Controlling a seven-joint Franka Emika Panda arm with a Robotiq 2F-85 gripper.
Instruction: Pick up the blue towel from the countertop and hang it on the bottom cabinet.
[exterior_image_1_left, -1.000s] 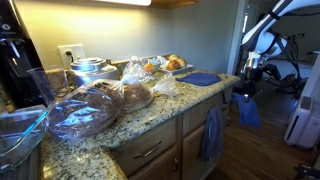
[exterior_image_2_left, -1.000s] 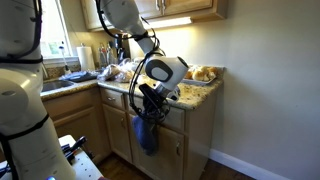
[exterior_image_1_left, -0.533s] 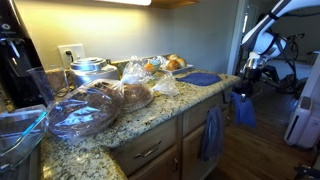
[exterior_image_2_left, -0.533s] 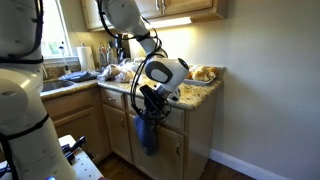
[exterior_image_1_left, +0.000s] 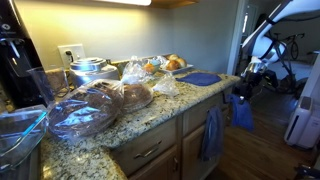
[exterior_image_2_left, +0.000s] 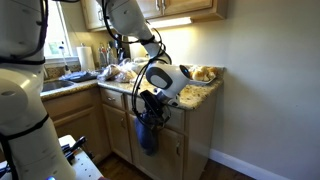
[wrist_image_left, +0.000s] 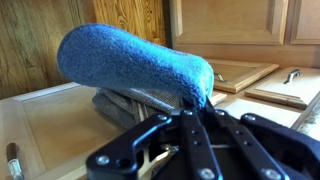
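Your gripper (exterior_image_1_left: 248, 77) is clamped shut on the blue towel (exterior_image_1_left: 243, 110), which hangs limp straight below the jaws, in front of the cabinets. In the wrist view the towel (wrist_image_left: 130, 60) bunches over the jaws, with the bottom cabinet (wrist_image_left: 225, 25) right behind it (contact can't be told). A duller blue towel (exterior_image_1_left: 211, 135) hangs on a cabinet front beside the gripper.

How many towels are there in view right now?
2. The bright blue towel hangs from the shut gripper in front of the bottom cabinets; a duller slate-blue towel hangs on the bottom cabinet front. Others may be hidden.
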